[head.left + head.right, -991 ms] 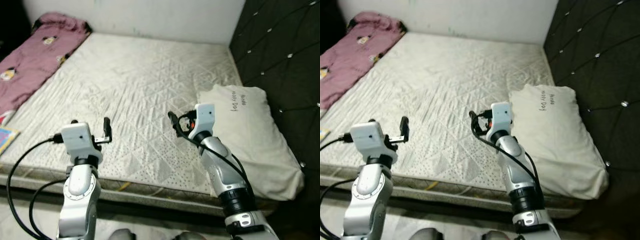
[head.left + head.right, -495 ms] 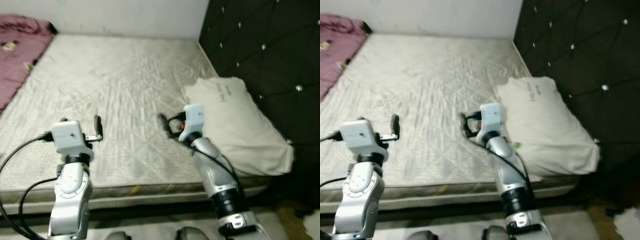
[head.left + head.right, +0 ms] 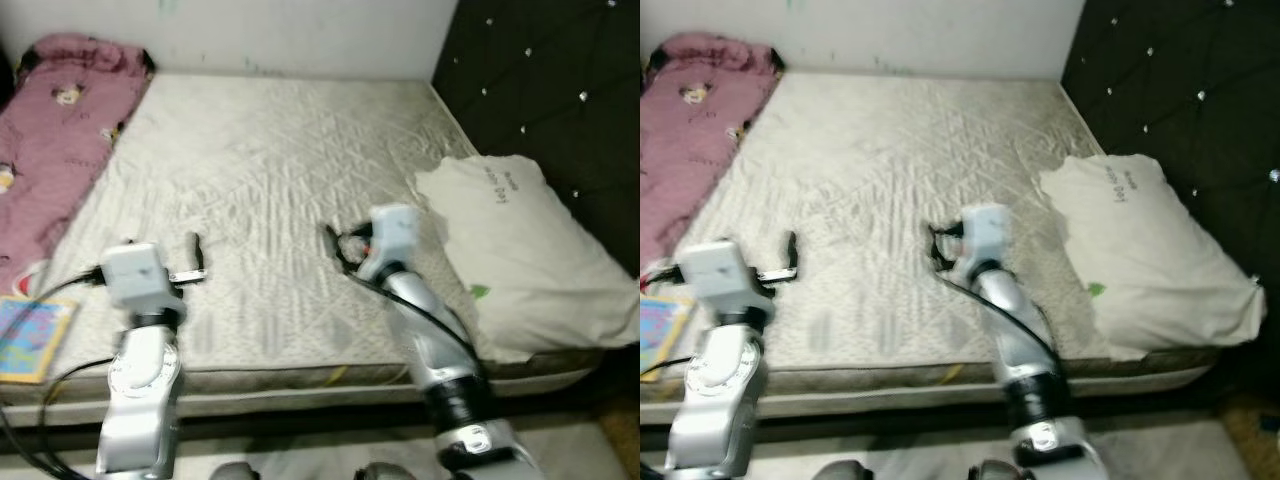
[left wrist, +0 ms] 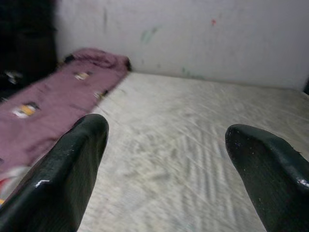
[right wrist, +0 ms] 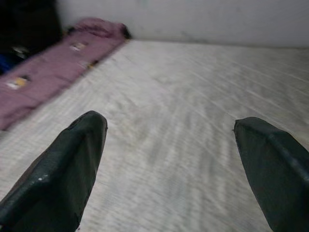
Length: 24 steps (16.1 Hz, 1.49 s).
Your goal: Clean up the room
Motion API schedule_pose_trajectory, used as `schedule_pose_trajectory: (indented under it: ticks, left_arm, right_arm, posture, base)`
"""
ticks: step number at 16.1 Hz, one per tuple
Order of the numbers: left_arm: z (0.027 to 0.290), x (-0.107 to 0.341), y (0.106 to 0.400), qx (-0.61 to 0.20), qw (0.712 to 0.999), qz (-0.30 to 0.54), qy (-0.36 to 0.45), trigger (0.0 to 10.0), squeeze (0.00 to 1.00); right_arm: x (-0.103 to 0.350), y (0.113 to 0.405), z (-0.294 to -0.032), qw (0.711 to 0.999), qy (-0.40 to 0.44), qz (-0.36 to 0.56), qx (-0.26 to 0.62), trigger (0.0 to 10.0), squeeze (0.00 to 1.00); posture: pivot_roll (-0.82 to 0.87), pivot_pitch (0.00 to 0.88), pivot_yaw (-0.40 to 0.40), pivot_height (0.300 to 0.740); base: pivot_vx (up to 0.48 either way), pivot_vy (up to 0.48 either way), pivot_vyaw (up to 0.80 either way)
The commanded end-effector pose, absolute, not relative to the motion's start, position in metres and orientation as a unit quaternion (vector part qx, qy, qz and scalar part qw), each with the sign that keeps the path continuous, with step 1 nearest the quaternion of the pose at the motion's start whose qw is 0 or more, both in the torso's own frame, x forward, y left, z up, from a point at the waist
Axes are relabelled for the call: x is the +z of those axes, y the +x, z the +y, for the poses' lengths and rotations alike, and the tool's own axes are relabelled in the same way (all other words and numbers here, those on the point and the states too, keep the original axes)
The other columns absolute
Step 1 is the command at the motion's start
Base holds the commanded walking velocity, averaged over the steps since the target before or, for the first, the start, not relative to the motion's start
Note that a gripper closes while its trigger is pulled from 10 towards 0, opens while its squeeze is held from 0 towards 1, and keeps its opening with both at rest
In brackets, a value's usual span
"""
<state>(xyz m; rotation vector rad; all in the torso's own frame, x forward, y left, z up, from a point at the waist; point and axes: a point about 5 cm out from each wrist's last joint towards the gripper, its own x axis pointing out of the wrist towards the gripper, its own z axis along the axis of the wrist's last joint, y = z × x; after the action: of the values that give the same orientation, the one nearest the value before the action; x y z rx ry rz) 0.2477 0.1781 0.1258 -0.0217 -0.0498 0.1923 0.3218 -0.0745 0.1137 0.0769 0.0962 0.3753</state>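
Fingers spread on left gripper (image 4: 166, 169) and right gripper (image 5: 169, 169), over one mattress (image 3: 270, 160) bearing one pillow (image 3: 520, 250), one pink blanket (image 3: 55, 140).

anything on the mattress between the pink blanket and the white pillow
No, just bare quilted mattress between the pink blanket and the white pillow, in the left eye view.

Head stereo pair looking down over mattress (image 3: 270, 180), both wrist cameras low, facing the far wall (image 4: 193, 34), sharing the pink blanket (image 5: 58, 53).
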Motion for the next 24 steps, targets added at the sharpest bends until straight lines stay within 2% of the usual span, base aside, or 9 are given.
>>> schedule_pose_trajectory:
  ticks: [1, 16, 24]
  left_arm:
    - [0.1689, 0.1261, 0.2492, 0.083, 0.996, -0.022, -0.017, 10.0, 0.00]
    - [0.1701, 0.1273, 0.2500, 0.091, 0.995, -0.029, -0.018, 10.0, 0.00]
    - [0.1688, 0.1311, 0.2489, 0.076, 0.996, -0.043, -0.024, 10.0, 0.00]
  right_arm:
    - [0.1134, 0.3241, -0.0883, 0.985, 0.030, 0.049, 0.164, 10.0, 0.00]
    - [0.1133, 0.3247, -0.0869, 0.984, 0.023, 0.044, 0.170, 10.0, 0.00]
    - [0.1115, 0.3251, -0.0863, 0.984, 0.019, 0.049, 0.169, 10.0, 0.00]
  posture:
    - [-0.01, 0.000, -0.013, 0.740]
    - [-0.01, 0.000, -0.014, 0.740]
    - [-0.01, 0.000, -0.012, 0.740]
  base:
    - [0.000, 0.480, 0.00]
    - [0.000, 0.480, 0.00]
    - [0.000, 0.000, 0.00]
